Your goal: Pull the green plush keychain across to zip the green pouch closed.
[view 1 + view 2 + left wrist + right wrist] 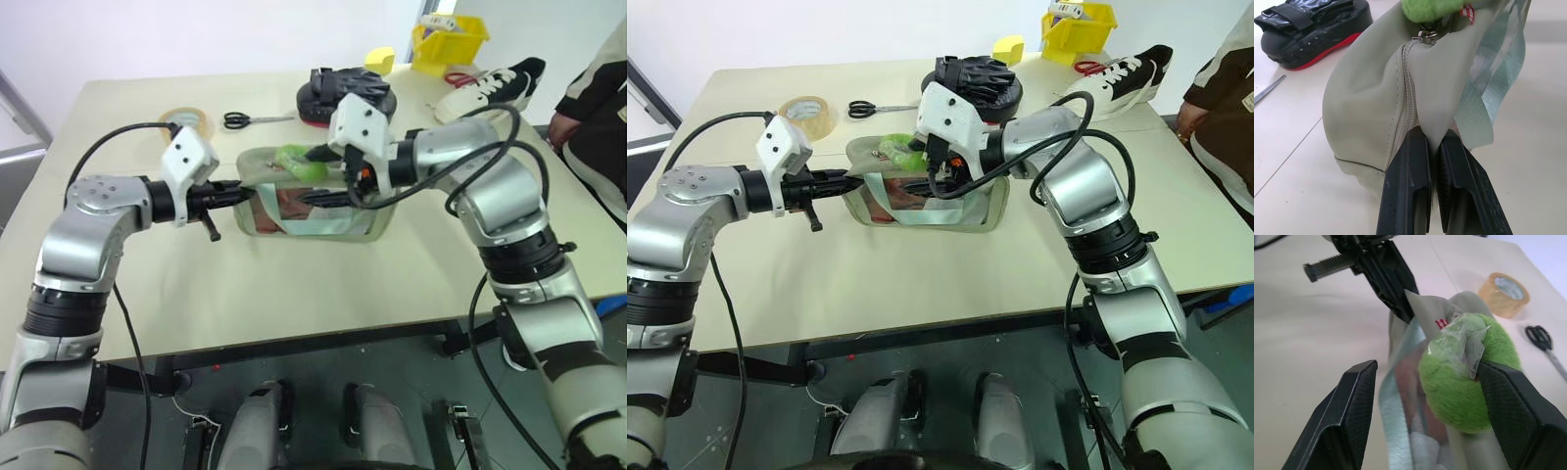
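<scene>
Head views: the green pouch [313, 196] lies mid-counter [294, 294], nearer the far edge. The left tool [235, 195] pinches the pouch's end, presumably to anchor it against the pull. The right tool [921, 182] reaches over the pouch's top at the green plush keychain [899, 147].

Left wrist view: the left tool's fingers [1408, 186] are clamped tight on a fold of pouch fabric beside the zipper.

Right wrist view: the right tool [1425, 396] stands wide open, the keychain between its fingers and touching one, not yet gripped.
</scene>
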`<move>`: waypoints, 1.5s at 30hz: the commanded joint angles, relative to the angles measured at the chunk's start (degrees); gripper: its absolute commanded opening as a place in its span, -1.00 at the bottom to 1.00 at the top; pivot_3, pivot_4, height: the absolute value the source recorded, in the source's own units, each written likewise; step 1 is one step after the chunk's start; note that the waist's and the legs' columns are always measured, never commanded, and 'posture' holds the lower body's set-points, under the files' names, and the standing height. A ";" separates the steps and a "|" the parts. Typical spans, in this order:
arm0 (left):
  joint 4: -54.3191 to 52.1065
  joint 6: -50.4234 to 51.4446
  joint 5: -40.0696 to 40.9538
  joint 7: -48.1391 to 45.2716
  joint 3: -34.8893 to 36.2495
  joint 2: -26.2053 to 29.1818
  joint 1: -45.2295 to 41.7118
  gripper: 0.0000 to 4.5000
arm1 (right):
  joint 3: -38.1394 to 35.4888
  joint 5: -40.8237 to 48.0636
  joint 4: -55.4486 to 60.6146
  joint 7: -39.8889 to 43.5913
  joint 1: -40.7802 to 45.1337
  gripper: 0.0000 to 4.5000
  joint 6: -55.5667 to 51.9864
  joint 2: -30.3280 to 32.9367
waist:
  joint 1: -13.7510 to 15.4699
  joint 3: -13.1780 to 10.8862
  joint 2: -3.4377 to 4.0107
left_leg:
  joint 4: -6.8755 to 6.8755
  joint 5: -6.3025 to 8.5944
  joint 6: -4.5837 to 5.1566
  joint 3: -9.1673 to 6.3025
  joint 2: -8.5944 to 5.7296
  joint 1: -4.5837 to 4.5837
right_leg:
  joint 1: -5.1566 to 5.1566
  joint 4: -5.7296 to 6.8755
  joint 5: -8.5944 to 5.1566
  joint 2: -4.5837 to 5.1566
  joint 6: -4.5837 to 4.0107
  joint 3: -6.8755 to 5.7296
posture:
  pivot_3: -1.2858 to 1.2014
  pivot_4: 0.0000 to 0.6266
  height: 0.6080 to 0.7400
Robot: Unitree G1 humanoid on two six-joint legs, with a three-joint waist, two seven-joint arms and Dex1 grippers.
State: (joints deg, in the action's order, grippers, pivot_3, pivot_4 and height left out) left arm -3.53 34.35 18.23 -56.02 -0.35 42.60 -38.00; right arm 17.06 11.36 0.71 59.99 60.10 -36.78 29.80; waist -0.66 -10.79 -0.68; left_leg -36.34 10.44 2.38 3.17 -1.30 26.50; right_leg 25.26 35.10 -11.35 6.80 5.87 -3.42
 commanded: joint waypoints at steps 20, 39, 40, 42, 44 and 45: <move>-0.16 -0.44 -0.13 0.11 -0.13 0.44 -0.14 -1.00 | -5.73 -4.56 -0.18 -0.76 -0.61 -0.99 4.35 12.29 | 0.15 0.00 0.00 | -0.01 -0.01 0.01 0.01 0.00 0.00 | -0.02 -0.02 -0.01 -0.01 -0.01 -0.01 | 0.03 -0.52 1.00; 3.19 -1.72 -0.53 -0.34 -2.24 -0.24 -2.44 -1.00 | -18.98 -8.55 -0.79 -18.39 -27.63 -0.99 3.29 21.44 | 1.31 0.07 0.02 | 0.05 0.02 -0.01 0.09 0.12 -0.08 | -0.21 -0.43 -0.03 0.02 -0.08 0.06 | 0.03 -0.52 1.00; 3.34 -1.73 -0.48 -0.39 -2.31 -0.24 -2.58 -1.00 | -18.98 -8.05 -0.30 -19.45 -28.63 -0.99 2.71 19.41 | 1.30 0.07 0.03 | 0.05 0.03 -0.02 0.04 0.13 -0.11 | -0.29 -0.51 -0.03 0.01 -0.08 0.03 | 0.03 -0.52 1.00; 3.31 -1.71 -0.43 -0.41 -2.45 -0.24 -2.66 -1.00 | -19.13 -6.27 0.74 -22.56 -29.93 -0.99 0.86 13.22 | 1.17 0.07 0.03 | 0.07 0.02 0.01 0.05 0.13 -0.09 | -0.30 -0.59 -0.02 0.00 -0.08 0.04 | 0.03 -0.52 1.00; 3.31 -1.94 -0.68 -0.38 -2.62 -0.26 -2.68 -1.00 | -18.60 -5.05 1.71 -24.26 -31.03 -0.99 -0.43 8.18 | 1.11 0.06 0.05 | 0.08 0.01 0.02 0.05 0.13 -0.09 | -0.30 -0.61 -0.01 -0.01 -0.08 0.04 | 0.03 -0.52 1.00; 3.25 -1.79 -0.68 -0.26 -2.51 -0.29 -2.70 -1.00 | -17.57 -5.18 1.80 -25.31 -31.84 -0.99 -0.31 5.71 | 1.16 0.06 0.05 | 0.07 0.00 0.03 0.05 0.13 -0.09 | -0.30 -0.60 0.00 -0.02 -0.08 0.04 | 0.03 -0.52 1.00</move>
State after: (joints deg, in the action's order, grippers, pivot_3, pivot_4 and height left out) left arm -0.54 32.70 18.08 -56.24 -3.03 41.84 -40.55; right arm -0.30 5.63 0.30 36.75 28.62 -36.84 37.10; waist 0.50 -10.73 -0.63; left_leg -36.26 10.44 2.41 3.22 -1.17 26.41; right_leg 24.97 34.50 -11.35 6.76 5.79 -3.39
